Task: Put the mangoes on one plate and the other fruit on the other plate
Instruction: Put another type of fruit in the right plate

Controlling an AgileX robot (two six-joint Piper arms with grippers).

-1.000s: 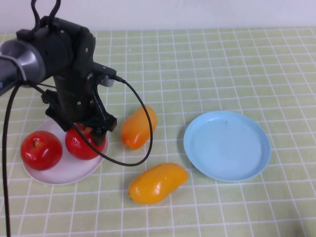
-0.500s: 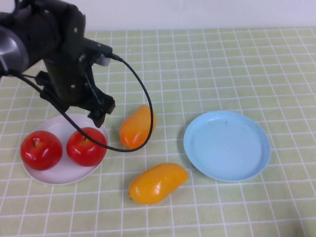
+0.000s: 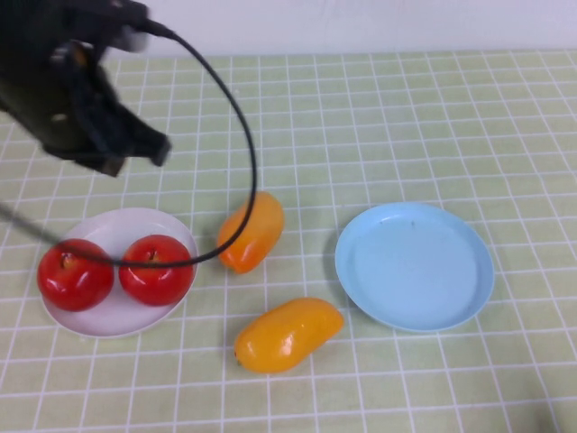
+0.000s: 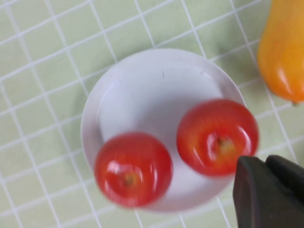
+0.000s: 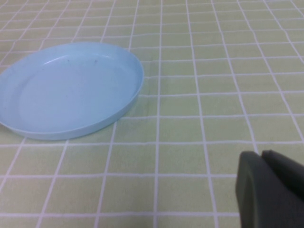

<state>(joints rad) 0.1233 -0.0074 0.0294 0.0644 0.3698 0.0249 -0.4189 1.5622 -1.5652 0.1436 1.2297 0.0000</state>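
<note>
Two red apples (image 3: 75,275) (image 3: 156,269) lie side by side on the white plate (image 3: 117,227) at the front left. In the left wrist view the apples (image 4: 133,168) (image 4: 217,136) and the white plate (image 4: 152,90) are seen from above. One mango (image 3: 253,231) lies on the cloth right of that plate. The other mango (image 3: 288,334) lies nearer the front. The light blue plate (image 3: 415,266) holds nothing. My left gripper (image 3: 144,149) (image 4: 265,164) hangs shut and empty above and behind the white plate. My right gripper (image 5: 262,156), shut and empty, is low over the cloth beside the blue plate (image 5: 71,90).
A green checked cloth (image 3: 379,117) covers the table. The left arm's black cable (image 3: 245,153) loops down over the first mango and the apples. One end of a mango (image 4: 283,52) shows at the edge of the left wrist view.
My left gripper has lifted off the right-hand apple, risen and pulled back toward the far left, and its fingers have closed. Both apples stay on the white plate.
</note>
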